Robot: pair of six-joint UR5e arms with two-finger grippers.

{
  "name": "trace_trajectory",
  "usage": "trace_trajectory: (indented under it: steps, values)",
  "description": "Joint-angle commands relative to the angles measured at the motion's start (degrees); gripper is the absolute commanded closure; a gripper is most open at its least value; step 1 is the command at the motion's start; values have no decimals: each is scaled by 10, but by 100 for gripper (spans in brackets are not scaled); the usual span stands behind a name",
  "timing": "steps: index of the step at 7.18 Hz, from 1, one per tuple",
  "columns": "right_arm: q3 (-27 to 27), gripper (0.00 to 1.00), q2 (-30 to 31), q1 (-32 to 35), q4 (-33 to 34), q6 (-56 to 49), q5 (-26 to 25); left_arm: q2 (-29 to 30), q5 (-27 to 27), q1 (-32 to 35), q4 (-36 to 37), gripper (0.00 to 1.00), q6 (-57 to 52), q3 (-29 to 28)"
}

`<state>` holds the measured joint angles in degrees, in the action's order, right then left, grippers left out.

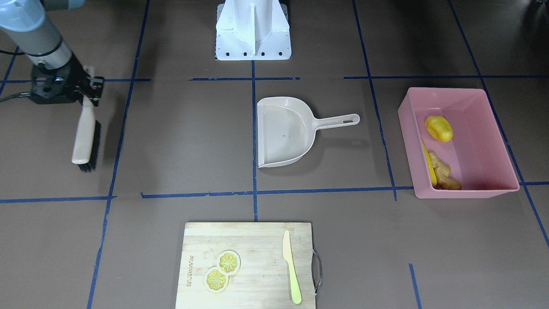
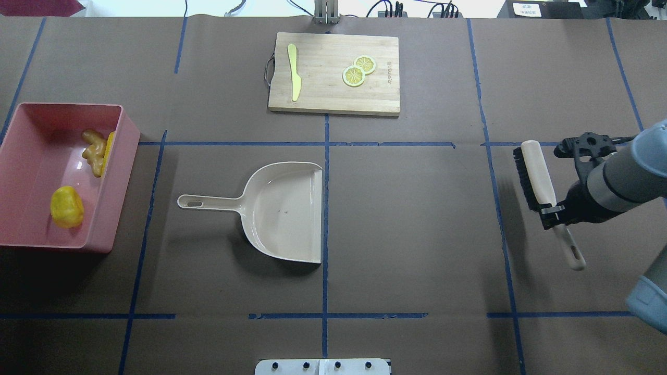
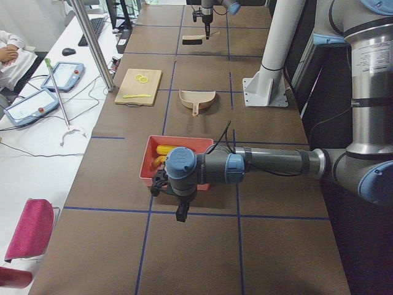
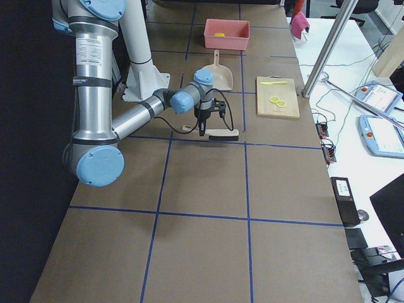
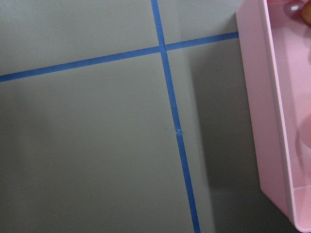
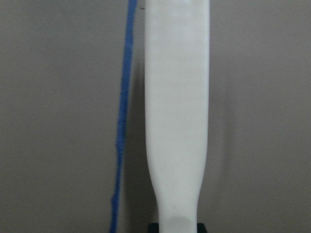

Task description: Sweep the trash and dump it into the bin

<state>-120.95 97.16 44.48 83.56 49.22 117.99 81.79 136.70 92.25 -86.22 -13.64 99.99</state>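
Three trash pieces lie inside the pink bin in the front-facing view. The corn cob runs lengthwise along the wall facing the dustpan, the ginger root touches it, and the potato lump sits apart. The right gripper, well apart across the table, is clamped on the brush handle. Overhead, the brush's long axis points away from the robot, bristles toward the dustpan. From the left side, the left gripper hangs just beside the bin; its opening cannot be told.

Left pincer hangs just beside the pink bin — corn cob inside.
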Motion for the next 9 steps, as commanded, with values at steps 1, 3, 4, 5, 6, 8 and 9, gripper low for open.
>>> trace_trajectory:
  steps: [1, 3, 4, 5, 6, 8, 9]
  values:
    - [31, 100, 112, 67, -108, -76, 46, -2, 1, 1, -1, 0, -1, 2]
    - [110, 100, 123, 96, -169, -113, 60, -2, 0, 21, -1, 0, -1, 7]
    - [160, 100, 137, 103, -247, -119, 63, -2, -1, 21, -2, 0, -1, 6]
    - [184, 100, 145, 122, -289, -119, 75, -2, -1, 22, -3, 0, -1, 6]
    - [183, 100, 151, 137, -289, -119, 86, -2, 0, 22, -3, 0, -1, 6]
    - [186, 99, 159, 148, -286, -119, 96, -2, 0, 22, -3, 0, -1, 7]
    - [188, 97, 160, 147, -286, -118, 92, -2, 0, 21, -3, 0, -1, 6]
